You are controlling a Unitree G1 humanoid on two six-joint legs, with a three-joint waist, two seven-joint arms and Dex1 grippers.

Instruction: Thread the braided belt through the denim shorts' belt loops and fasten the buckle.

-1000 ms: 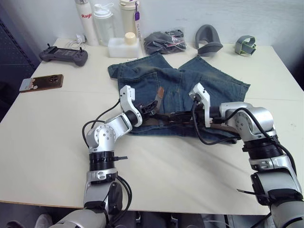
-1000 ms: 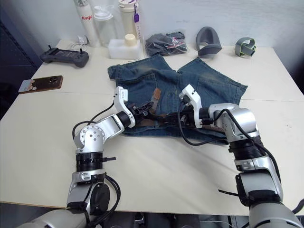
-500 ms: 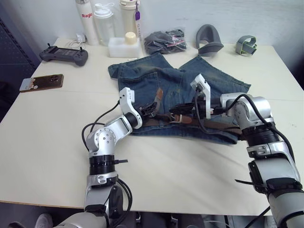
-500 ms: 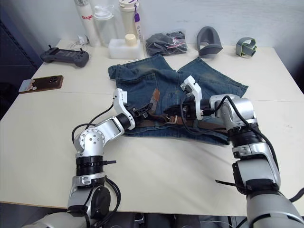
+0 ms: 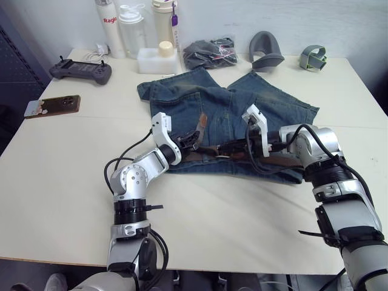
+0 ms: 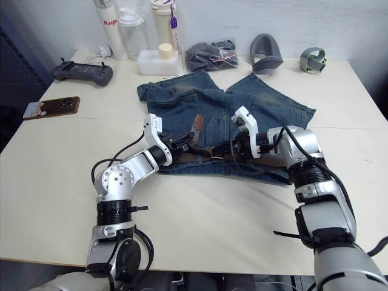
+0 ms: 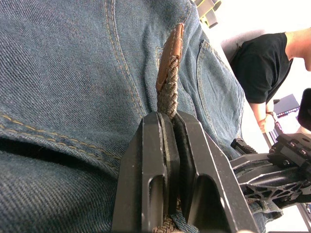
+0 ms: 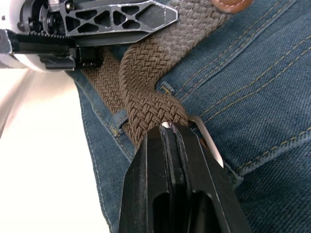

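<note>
The denim shorts [image 5: 182, 100] lie flat in the middle of the table, waistband toward me. The braided belt [image 5: 209, 154] runs along that waistband. Its tan leather tip [image 5: 204, 119] sticks up over the shorts. My left gripper [image 5: 195, 137] is shut on the belt just below the tip [image 7: 172, 48]. My right gripper [image 5: 225, 147] is a little to the right, shut on a thin metal part of the silver buckle beside a bend of the braided belt [image 8: 150, 104]. A belt loop [image 8: 119, 124] crosses the strap there.
Bottles [image 5: 131, 30] and a white box [image 5: 159, 59] stand at the back, next to a dark grey cloth bundle [image 5: 209, 53] and a grey holder [image 5: 265, 51]. A controller [image 5: 80, 71] and a phone [image 5: 53, 105] lie far left. A person in black [image 7: 262, 63] stands beyond the table.
My right gripper moved a little sideways and slightly down at the waistband. The left gripper kept its hold in place.
</note>
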